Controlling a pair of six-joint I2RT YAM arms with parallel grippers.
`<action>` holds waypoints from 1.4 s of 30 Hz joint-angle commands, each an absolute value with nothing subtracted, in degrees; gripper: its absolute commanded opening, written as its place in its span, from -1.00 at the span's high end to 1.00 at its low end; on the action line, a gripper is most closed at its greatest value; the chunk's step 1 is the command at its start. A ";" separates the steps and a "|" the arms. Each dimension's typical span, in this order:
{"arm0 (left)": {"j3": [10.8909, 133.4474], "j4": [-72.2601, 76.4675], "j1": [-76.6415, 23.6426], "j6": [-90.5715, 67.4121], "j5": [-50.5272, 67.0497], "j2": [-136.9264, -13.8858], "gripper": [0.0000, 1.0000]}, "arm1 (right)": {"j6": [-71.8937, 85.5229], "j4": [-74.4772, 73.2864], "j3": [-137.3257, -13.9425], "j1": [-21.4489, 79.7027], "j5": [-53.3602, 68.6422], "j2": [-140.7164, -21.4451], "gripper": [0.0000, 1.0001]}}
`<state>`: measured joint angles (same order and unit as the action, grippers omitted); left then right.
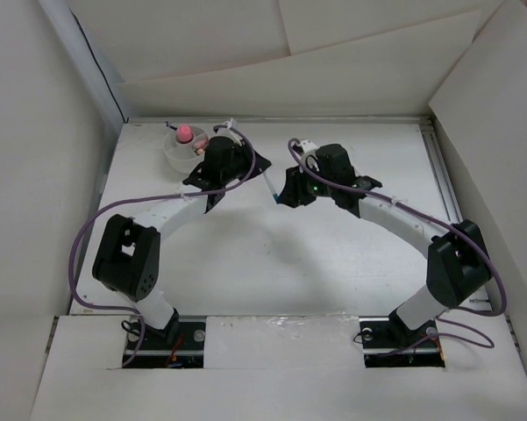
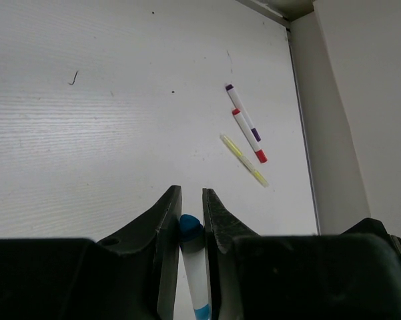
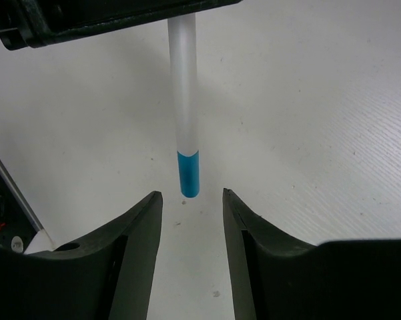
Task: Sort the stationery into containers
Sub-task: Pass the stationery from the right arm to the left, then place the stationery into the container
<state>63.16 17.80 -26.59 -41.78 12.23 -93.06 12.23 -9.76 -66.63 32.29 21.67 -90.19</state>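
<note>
Mid-table, the right gripper (image 3: 191,193) stands with jaws apart and touches nothing. The blue-ended pen (image 3: 185,80) is pinched tight by the left gripper (image 2: 191,189) just below its cap, so this looks like a hand-over to the left arm. Far-left is the white cup (image 1: 169,156), which sits close to the far edge and the left wall; the open room lies nearer.

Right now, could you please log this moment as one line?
left gripper: shut on blue pen | right gripper: open, not touching it | loose pens: three, unsorted
</note>
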 commanded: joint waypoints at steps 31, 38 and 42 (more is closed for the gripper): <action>90.15 1.24 4.57 -35.77 -14.94 -99.66 1.00 | 13.36 -5.10 -64.60 28.74 23.47 -84.99 0.01; 100.08 -1.75 4.57 -31.38 -21.88 -106.87 1.00 | 13.36 -4.57 -64.07 29.27 24.08 -84.99 0.01; 102.48 -1.76 4.57 -30.85 -23.03 -109.42 1.00 | 13.36 -4.57 -64.07 29.27 24.08 -83.94 -0.01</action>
